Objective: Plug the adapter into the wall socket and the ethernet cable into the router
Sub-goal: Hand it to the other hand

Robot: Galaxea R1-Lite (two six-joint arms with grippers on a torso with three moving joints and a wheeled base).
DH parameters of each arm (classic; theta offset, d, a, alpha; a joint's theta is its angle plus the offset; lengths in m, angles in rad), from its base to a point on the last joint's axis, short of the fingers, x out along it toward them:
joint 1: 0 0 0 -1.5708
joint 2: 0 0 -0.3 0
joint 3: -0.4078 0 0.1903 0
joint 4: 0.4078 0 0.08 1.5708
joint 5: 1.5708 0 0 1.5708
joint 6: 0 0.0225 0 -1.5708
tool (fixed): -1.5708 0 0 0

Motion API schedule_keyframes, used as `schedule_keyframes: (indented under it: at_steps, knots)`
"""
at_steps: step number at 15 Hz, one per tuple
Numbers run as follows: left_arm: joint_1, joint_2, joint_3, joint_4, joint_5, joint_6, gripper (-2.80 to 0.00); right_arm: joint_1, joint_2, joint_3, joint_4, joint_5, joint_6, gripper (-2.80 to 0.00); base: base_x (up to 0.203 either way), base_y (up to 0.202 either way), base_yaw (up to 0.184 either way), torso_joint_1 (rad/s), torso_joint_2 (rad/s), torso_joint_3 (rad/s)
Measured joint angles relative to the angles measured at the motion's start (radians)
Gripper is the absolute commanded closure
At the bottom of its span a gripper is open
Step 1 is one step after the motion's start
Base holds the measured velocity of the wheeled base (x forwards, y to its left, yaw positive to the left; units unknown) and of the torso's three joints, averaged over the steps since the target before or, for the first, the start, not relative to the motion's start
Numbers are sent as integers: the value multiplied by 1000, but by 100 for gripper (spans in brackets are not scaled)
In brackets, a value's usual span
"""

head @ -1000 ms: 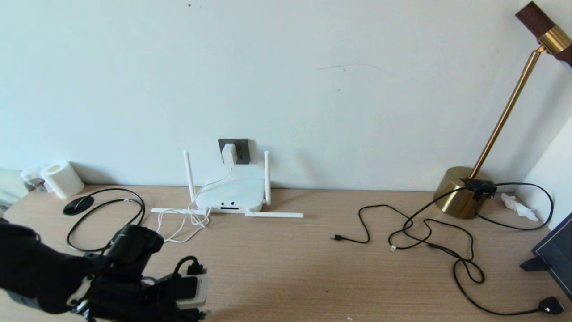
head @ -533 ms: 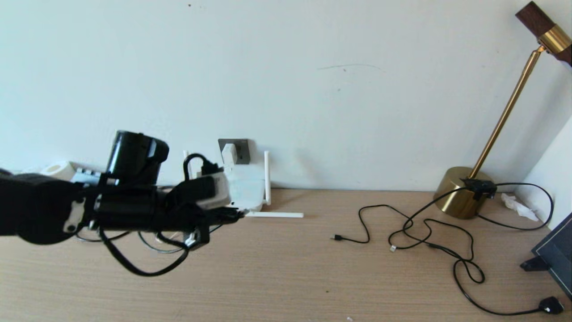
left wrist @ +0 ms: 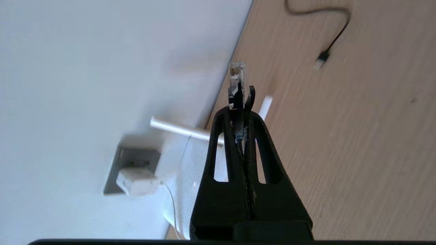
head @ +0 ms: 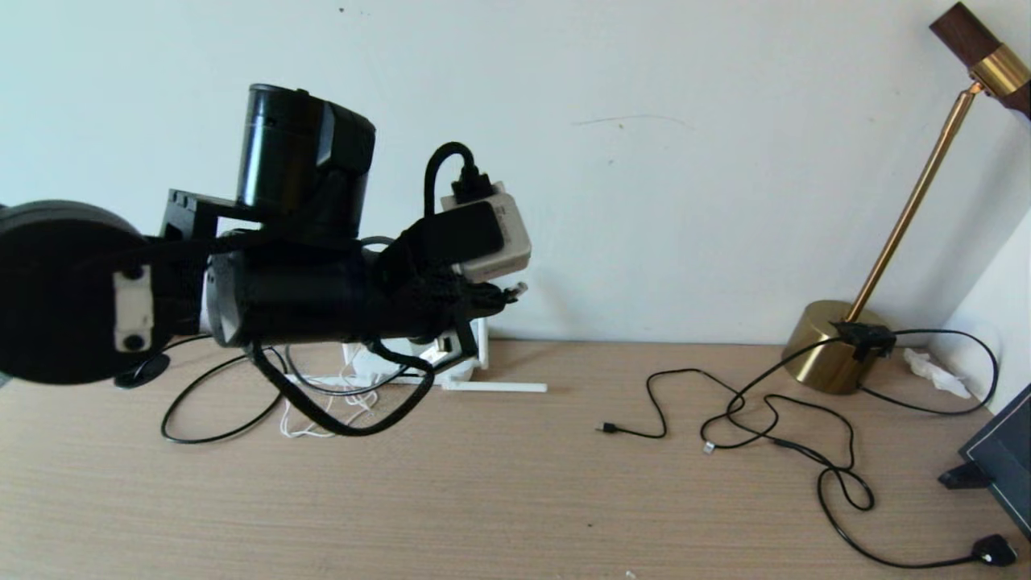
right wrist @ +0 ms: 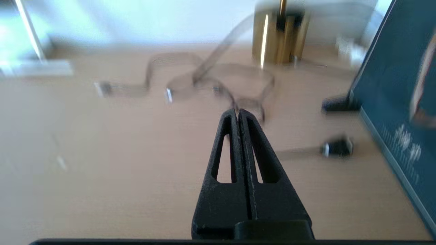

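The left gripper point(left wrist: 240, 93) is raised above the tabletop point(head: 515, 499), its fingers pinching the ethernet cable point(left wrist: 237, 80) just behind its clear connector, which juts past the fingertips. The adapter point(left wrist: 137, 181) is seen seated in the wall socket point(left wrist: 120, 160), so only the cable step appears left. The router point(left wrist: 190, 170) lies below the socket against the wall. The connector should be lined up squarely with a port slot, clip side checked, and pushed straight in; slack in the trailing cable should be watched. The right gripper point(right wrist: 237, 112) hangs idle, fingers pressed together on nothing.
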Motion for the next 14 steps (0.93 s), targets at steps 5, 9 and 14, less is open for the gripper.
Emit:
schedule_keyframes:
  at_steps: [5,9,14]
  knots:
    - [-110,-58,95,-131,104,12,0,4,108,-430,72,144,174,0,0,0,0,0,0,0]
    - [-187,-127,206,-217,99,14,0,7,359,-616,116,655,490,0,0,0,0,0,0,0]
    - [-295,-164,250,-235,97,14,0,21,728,-692,-6,964,633,0,0,0,0,0,0,0]
